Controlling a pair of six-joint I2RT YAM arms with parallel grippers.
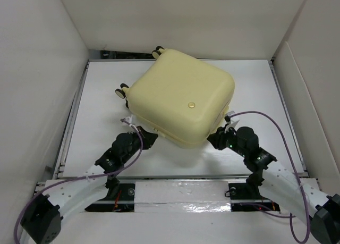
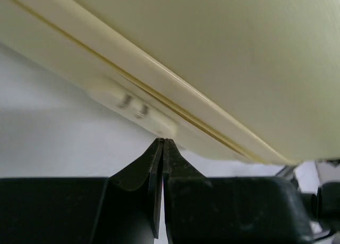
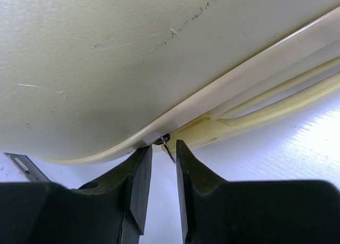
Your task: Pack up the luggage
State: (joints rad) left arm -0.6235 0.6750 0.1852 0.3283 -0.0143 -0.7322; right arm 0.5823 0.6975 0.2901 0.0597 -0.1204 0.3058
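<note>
We are pressing the fingers of our left gripper (image 2: 162, 142) fully together, with nothing between them, at the seam on the near-left side of the luggage (image 1: 183, 98). We are holding our right gripper (image 3: 163, 148) narrowly parted at the near-right seam, a small dark piece (image 3: 167, 143) hanging ungripped between its tips. The closed luggage is lying askew on the table (image 1: 106, 84), wheels pointing to the far left corner.

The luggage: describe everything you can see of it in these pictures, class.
The luggage is a pale yellow hard shell with rounded corners, closed, lying flat and skewed on the white table. Two black-and-cream wheels show on its far-left side, a small round stud on top, a ridged seam round its side. The shut left gripper and slightly open right gripper sit at its near edges.
</note>
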